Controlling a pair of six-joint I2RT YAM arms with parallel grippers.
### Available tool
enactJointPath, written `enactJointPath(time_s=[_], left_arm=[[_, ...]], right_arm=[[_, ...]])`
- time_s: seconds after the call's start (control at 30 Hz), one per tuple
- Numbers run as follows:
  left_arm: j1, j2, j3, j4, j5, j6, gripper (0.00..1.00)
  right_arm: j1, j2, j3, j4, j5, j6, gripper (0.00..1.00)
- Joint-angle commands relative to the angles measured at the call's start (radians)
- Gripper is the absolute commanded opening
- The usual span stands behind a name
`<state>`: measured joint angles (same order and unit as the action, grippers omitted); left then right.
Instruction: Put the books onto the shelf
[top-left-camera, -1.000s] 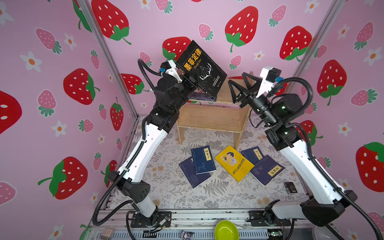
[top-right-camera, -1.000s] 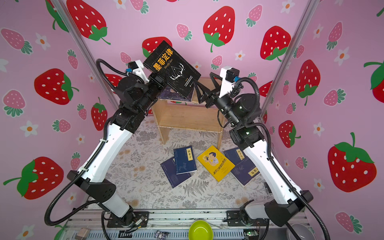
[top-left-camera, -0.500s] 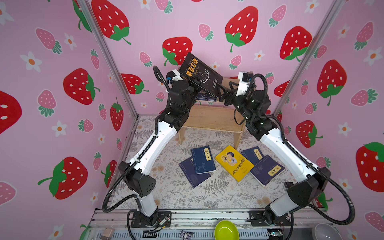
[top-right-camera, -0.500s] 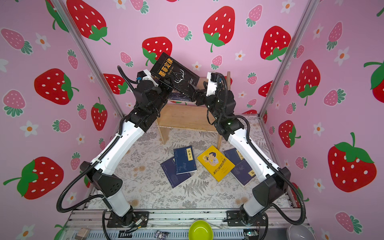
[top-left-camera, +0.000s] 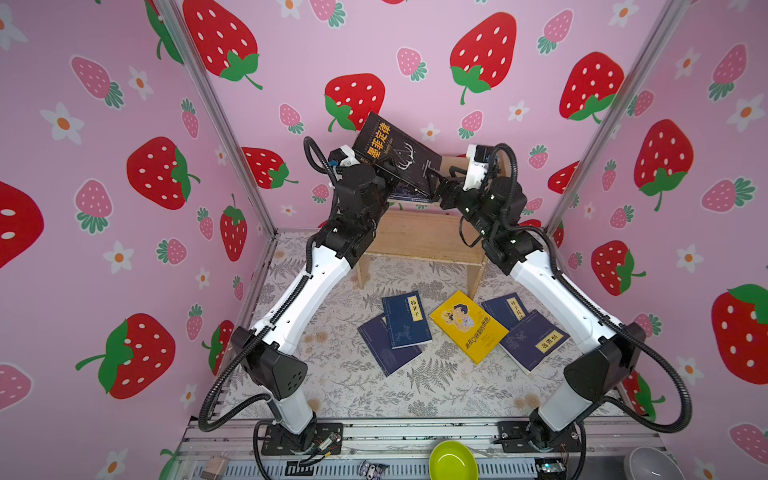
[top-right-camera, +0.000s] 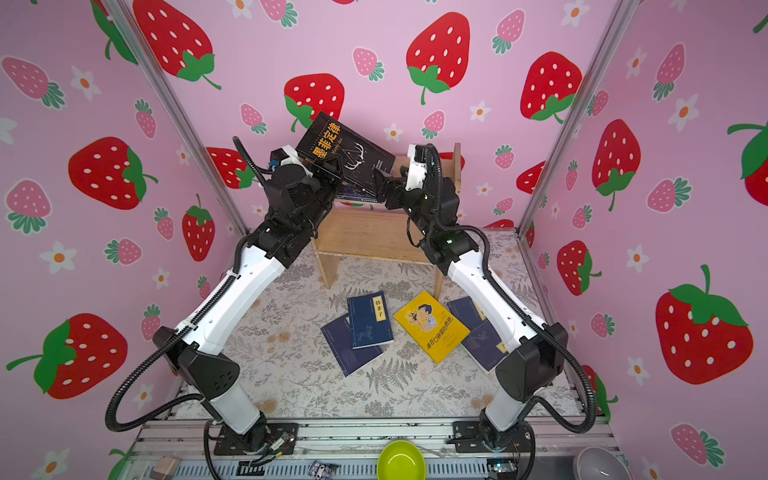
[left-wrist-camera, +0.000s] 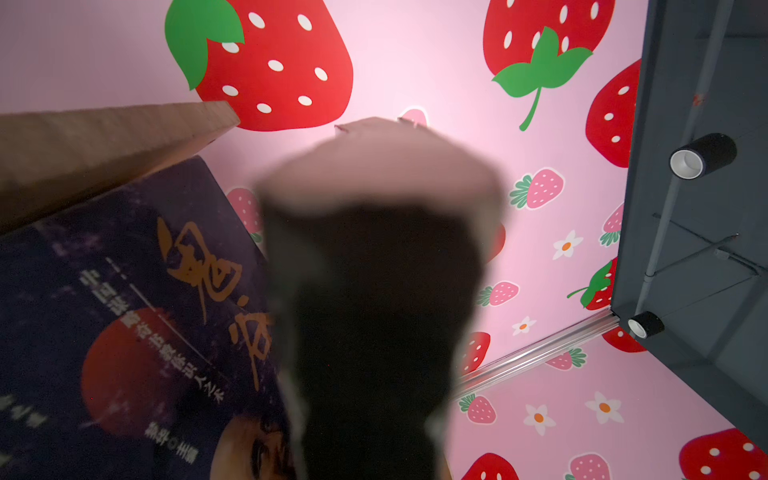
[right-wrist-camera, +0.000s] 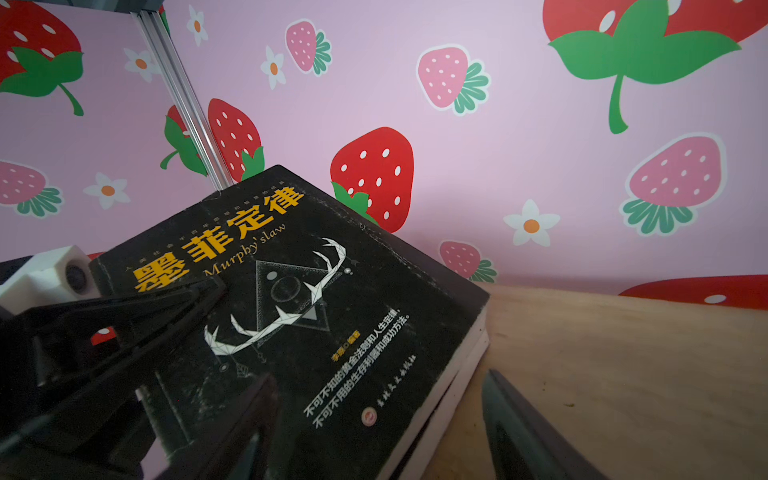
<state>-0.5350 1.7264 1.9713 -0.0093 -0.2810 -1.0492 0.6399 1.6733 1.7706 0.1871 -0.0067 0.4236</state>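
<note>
Over the shelf (top-left-camera: 419, 239), my left gripper (top-left-camera: 384, 168) pinches the tilted black antler book (top-left-camera: 399, 151); my spread right gripper (top-left-camera: 436, 183) may dislodge it

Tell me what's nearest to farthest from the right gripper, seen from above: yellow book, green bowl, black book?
From the right gripper:
1. black book, right beside it, up high.
2. yellow book, down on the mat.
3. green bowl, at the very front.
</note>
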Motion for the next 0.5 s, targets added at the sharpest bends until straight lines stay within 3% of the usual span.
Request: enactJointPath(time_s=[0.0,0.17,0.47], left_arm=[[-0.008,-0.031,0.002,0.064,-0.018,-0.025,0.02],[-0.018,-0.025,-0.005,0.066,-0.023,-0.027,0.04],[-0.032,-0.046,-0.039,0.043,-0.039,-0.009,0.35]], right_arm=[[0.009,0.017,0.033,-0.01,0.011,0.035,0.78],[0.012,0.025,0.035,-0.01,0.023,0.052,0.78],[0.02,0.06,0.056,-0.04,0.073,0.014,0.77]])
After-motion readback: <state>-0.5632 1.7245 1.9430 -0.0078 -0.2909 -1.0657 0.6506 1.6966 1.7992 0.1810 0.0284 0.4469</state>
